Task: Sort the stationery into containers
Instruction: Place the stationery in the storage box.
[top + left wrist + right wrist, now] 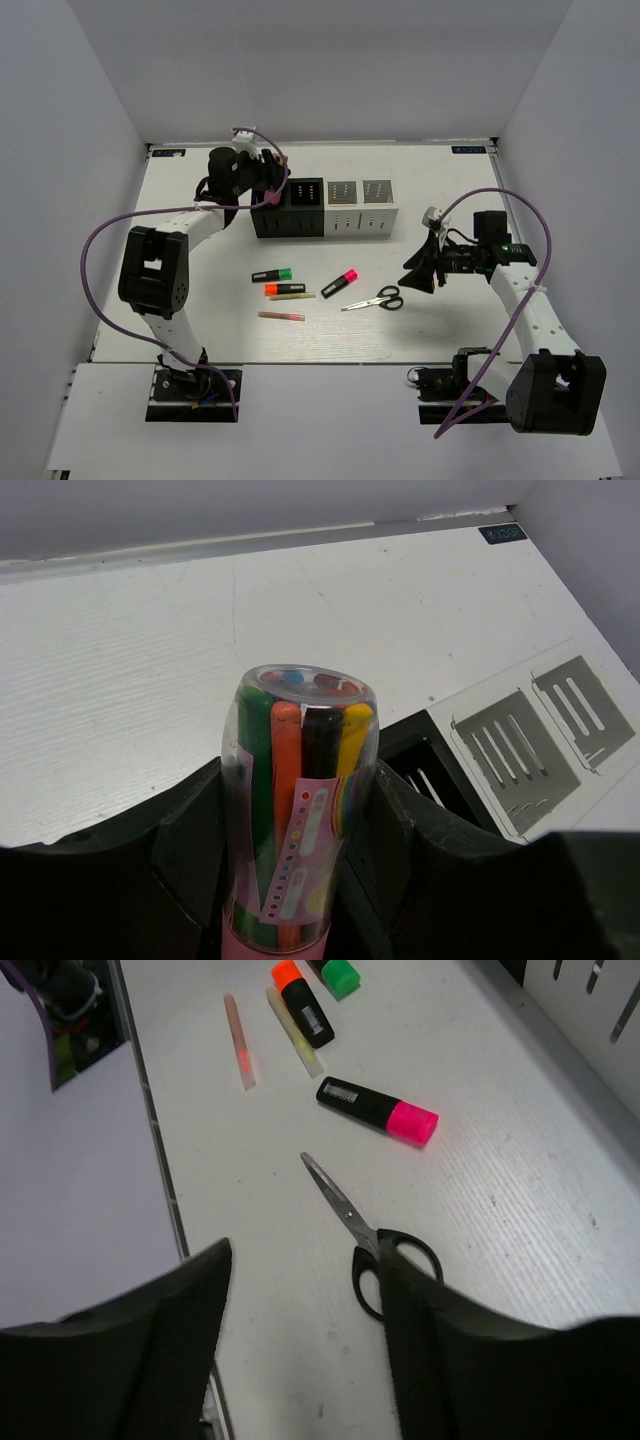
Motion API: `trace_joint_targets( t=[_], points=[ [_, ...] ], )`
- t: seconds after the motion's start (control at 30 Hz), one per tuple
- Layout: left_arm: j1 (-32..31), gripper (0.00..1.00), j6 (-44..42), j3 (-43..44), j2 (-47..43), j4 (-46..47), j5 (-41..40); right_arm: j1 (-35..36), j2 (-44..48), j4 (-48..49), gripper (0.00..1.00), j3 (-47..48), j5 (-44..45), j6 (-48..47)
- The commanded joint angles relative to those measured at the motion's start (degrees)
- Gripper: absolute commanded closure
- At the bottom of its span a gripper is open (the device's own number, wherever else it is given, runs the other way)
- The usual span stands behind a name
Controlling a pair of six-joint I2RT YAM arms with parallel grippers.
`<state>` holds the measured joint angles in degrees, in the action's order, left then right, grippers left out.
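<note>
My left gripper [268, 188] is shut on a clear tube with a pink base, full of coloured pens [297, 810]. It holds the tube above the leftmost black box [270, 218] of the four joined containers, two black and two white [362, 208]. A black box opening [432, 776] shows just to the right of the tube. My right gripper [420, 272] is open and empty, hovering right of the black-handled scissors [375, 300]; in the right wrist view the scissors [370, 1235] lie beside its right finger. Green [272, 274], orange [285, 290] and pink [340, 283] highlighters and a thin pink stick [281, 316] lie mid-table.
A thin yellow stick [293, 1032] lies against the orange highlighter [303, 1002]. The two white boxes [515, 745] have slotted bottoms. White walls enclose the table on three sides. Purple cables loop from both arms.
</note>
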<state>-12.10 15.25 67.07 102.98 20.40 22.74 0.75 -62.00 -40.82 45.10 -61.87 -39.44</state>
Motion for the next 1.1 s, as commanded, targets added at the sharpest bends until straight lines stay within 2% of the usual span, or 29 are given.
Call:
trace_joint_targets(
  t=[0.0,0.03,0.07,0.17,0.3,0.47,0.6,0.7,0.77,0.9,1.03,1.07],
  points=[
    [0.3,0.93,-0.7,-1.1,-2.2,4.1,0.7,0.0,0.1,-1.3,0.32,0.3,-1.9,-1.7],
    [0.3,0.88,-0.7,-1.6,-2.3,4.5,0.7,-0.1,0.0,-1.2,0.3,0.3,-1.9,-1.9],
    [0.4,0.76,-0.6,-1.6,-2.5,4.5,0.7,0.0,0.1,-1.3,0.3,0.3,-1.9,-1.7],
    [0.3,0.54,-0.6,-1.8,-2.7,4.2,0.8,0.0,0.7,-1.5,0.29,0.3,-2.0,-1.8],
    [0.4,0.53,-0.6,-1.4,-3.0,3.2,0.4,-0.1,0.1,-1.7,0.3,0.5,-2.2,-2.0],
    [0.3,0.44,-0.7,-0.4,-3.7,1.7,0.3,-0.1,0.5,-1.9,0.3,0.6,-2.3,-2.2],
    [0.4,0.31,-0.9,0.0,-4.5,0.5,0.0,-0.1,0.7,-2.2,0.3,0.6,-2.5,-2.4],
    [0.3,0.28,-1.3,-0.1,-5.1,-0.2,-0.4,0.0,1.4,-2.3,0.29,0.6,-2.6,-2.4],
    [0.3,0.2,-1.4,0.0,-5.6,-0.6,-0.5,-0.1,1.8,-2.2,0.29,0.4,-2.5,-2.5],
    [0.3,0.18,-1.9,0.7,-6.4,-1.7,-0.6,-0.1,2.0,-2.2,0.29,0.4,-2.6,-2.4],
    [0.3,0.26,-2.4,1.4,-8.5,-3.5,-0.9,-0.1,2.5,-2.3,0.29,0.4,-2.6,-2.3],
    [0.3,0.32,-2.7,1.5,-9.5,-4.5,-1.1,-0.1,2.5,-2.2,0.29,0.6,-2.6,-2.0]
  ],
)
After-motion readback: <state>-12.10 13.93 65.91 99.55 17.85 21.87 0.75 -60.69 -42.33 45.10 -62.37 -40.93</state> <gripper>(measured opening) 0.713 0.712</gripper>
